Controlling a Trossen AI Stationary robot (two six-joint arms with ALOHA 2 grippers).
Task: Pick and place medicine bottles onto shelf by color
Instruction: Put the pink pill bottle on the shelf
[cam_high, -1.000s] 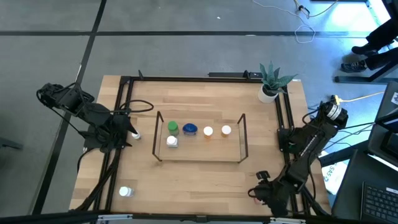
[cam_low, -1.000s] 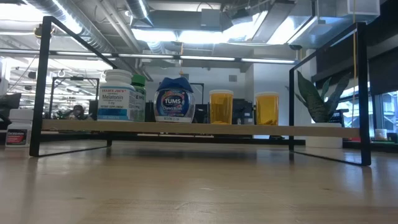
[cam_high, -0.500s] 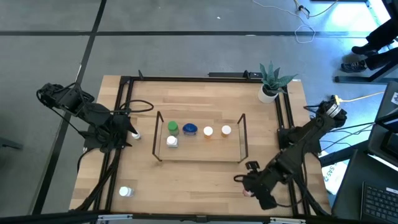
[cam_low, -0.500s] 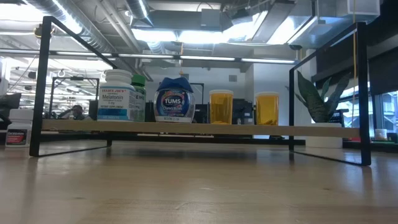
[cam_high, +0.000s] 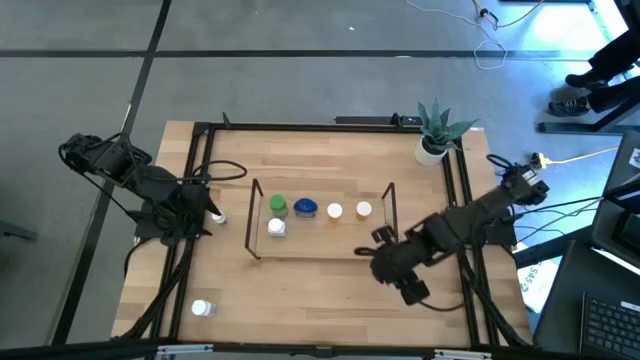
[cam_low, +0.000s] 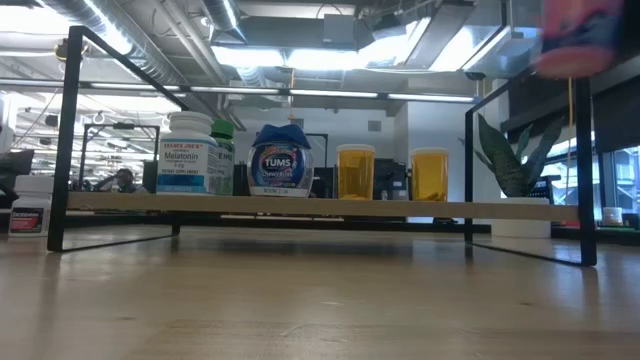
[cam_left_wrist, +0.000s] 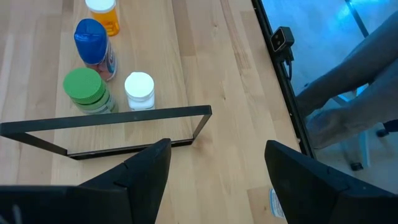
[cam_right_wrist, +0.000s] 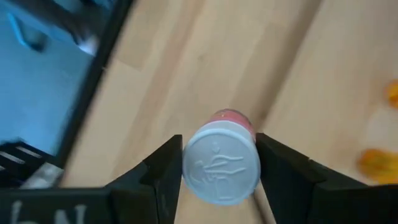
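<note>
Right gripper (cam_high: 385, 262) swung from lower right to the thin dark wire shelf (cam_high: 388, 215), clamping a white-capped pink bottle (cam_right_wrist: 222, 163), left gripper (cam_high: 210, 212) spread empty, pale wood tabletop (cam_high: 310, 290), grey floor beyond.

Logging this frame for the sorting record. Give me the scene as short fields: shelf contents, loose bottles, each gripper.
shelf: wire frame at table centre
on shelf: green bottle, blue bottle, white bottle, two orange bottles
loose bottle: white cap, near the table's front left corner
right gripper: shut on a pink-red bottle with a white cap, raised near the shelf's right end
left gripper: open, empty, left of the shelf
plant: back right corner
</note>
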